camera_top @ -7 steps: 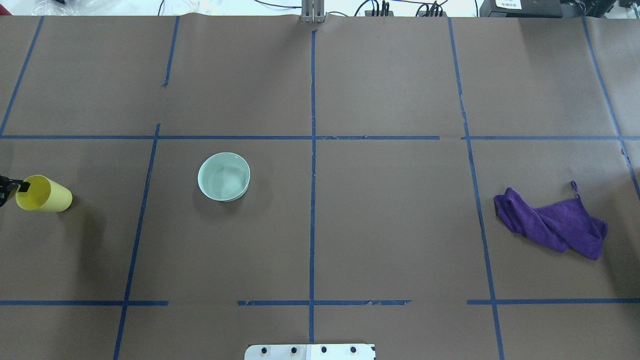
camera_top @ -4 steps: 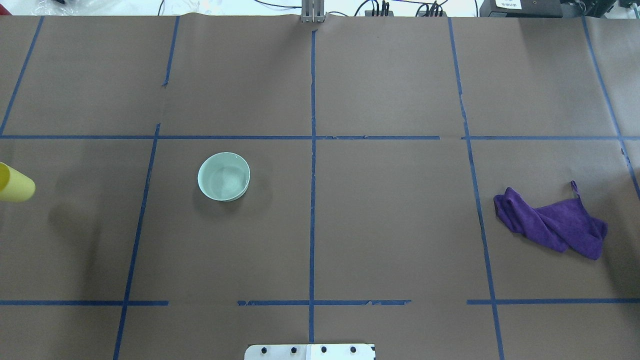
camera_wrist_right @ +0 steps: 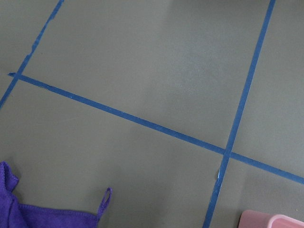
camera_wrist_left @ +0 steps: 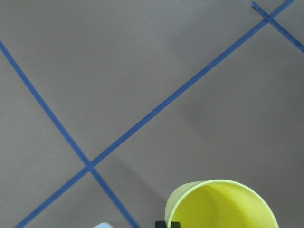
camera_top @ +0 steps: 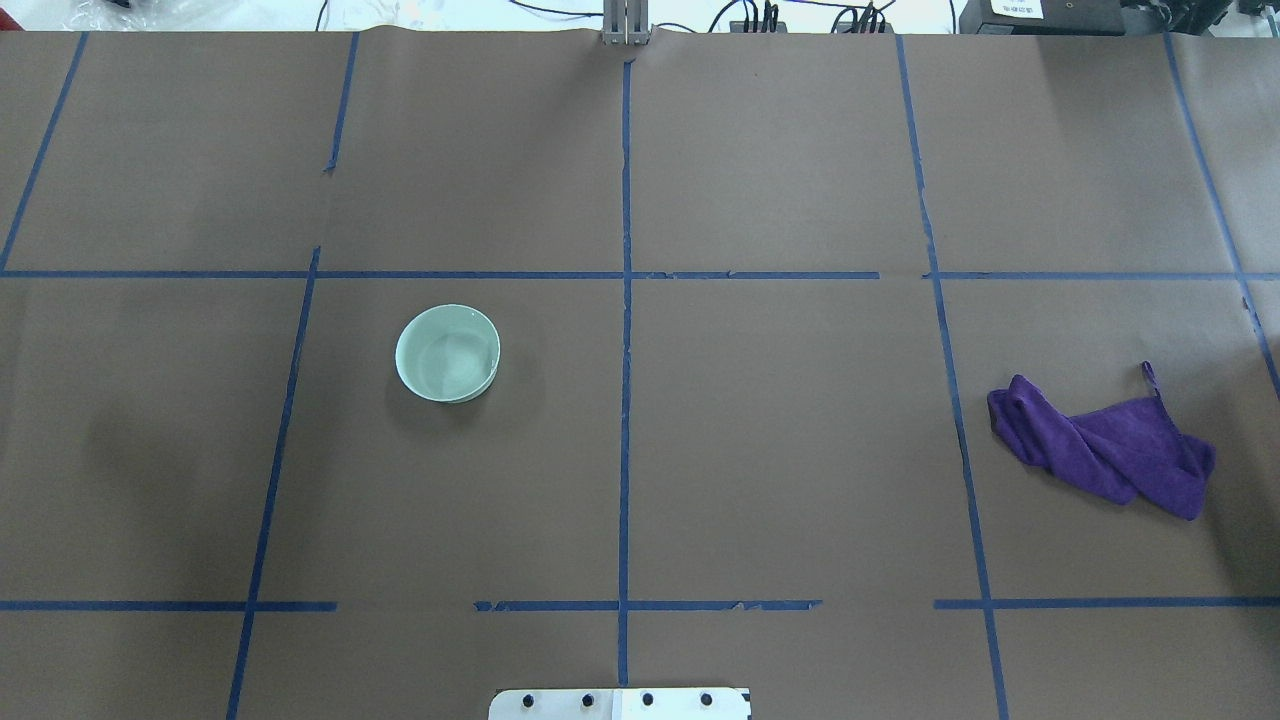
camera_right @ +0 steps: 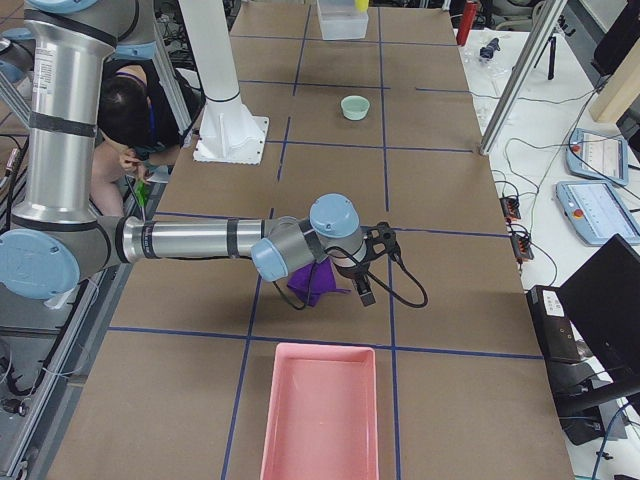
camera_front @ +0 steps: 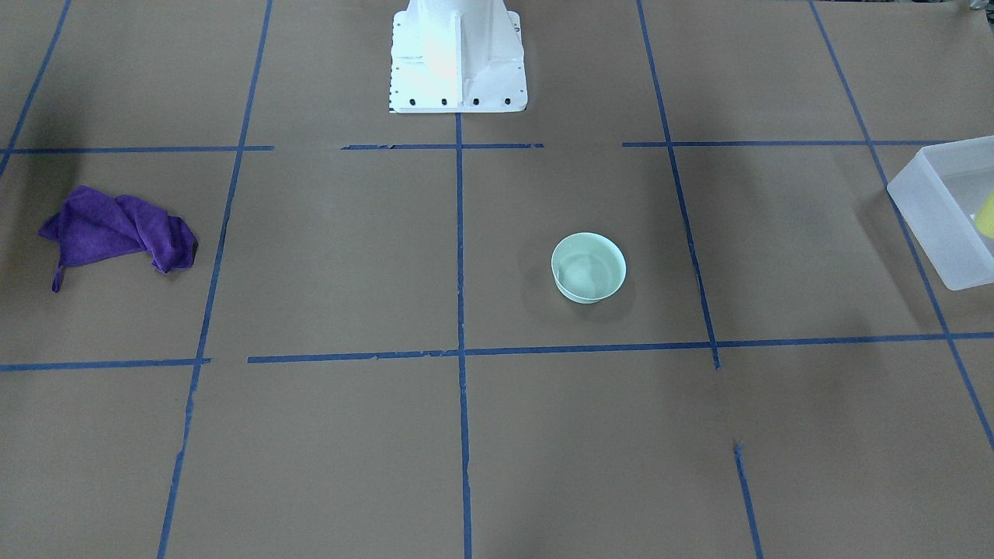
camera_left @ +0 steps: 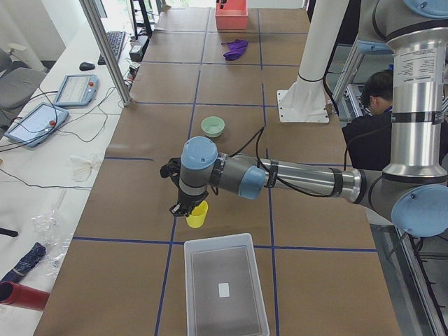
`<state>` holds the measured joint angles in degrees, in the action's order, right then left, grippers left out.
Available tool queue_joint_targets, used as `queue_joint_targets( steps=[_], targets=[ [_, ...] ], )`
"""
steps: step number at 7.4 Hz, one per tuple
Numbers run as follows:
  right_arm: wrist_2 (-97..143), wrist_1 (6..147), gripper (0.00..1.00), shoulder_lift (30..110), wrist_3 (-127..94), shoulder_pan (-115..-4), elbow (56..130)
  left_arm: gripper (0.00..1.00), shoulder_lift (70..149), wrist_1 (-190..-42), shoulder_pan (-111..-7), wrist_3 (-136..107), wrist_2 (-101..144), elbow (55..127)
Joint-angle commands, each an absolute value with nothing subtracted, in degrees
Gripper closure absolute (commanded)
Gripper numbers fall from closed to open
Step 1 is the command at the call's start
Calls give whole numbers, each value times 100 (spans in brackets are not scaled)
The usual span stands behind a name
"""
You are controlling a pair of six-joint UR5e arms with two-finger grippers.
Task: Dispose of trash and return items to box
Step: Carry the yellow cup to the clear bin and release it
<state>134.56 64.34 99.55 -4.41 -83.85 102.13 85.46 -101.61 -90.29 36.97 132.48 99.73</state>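
Exterior left: holding cup (camera_left: 198, 215) in left gripper (camera_left: 185, 208) near box (camera_left: 224, 269), not yet released; bowl (camera_top: 447, 353) left to return, cloth (camera_top: 1100, 450) untouched; cannot tell width of right gripper (camera_right: 363, 285).

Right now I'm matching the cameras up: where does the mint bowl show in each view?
Front-facing: bowl right of centre.
Overhead: bowl left of centre.
Exterior left: bowl upper middle.
Exterior right: bowl near the top, centre.
Left wrist: not in it.
Right wrist: not in it.
Shared landmark: purple cloth.
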Motion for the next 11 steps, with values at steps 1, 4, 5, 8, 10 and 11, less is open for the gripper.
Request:
queue_joint_targets(
  steps=[1, 4, 5, 8, 10, 11],
  targets=[
    [13430, 6442, 0, 9958, -440, -8385, 10213, 100, 8238, -10535, -9176, 4474, 13271, 9493],
    [13404, 6442, 0, 9949, -448, -8385, 10213, 100, 7798, -12585, -9150, 3514, 13306, 8563],
    [13395, 6442, 0, 9958, -448, -8385, 10213, 100, 7622, -13273, -9080, 3063, 13315, 8413],
    [13395, 6442, 0, 9958, -448, -8385, 10195, 100, 7392, -13342, -8668, 3093, 13728, 8402],
    [13403, 6442, 0, 9958, -457, -8385, 10169, 89, 7287, -13359, -8369, 3094, 13737, 8394],
    [13403, 6442, 0, 9958, -457, -8385, 10169, 18, 7286, -13368, -8341, 3094, 13755, 8394]
  ],
)
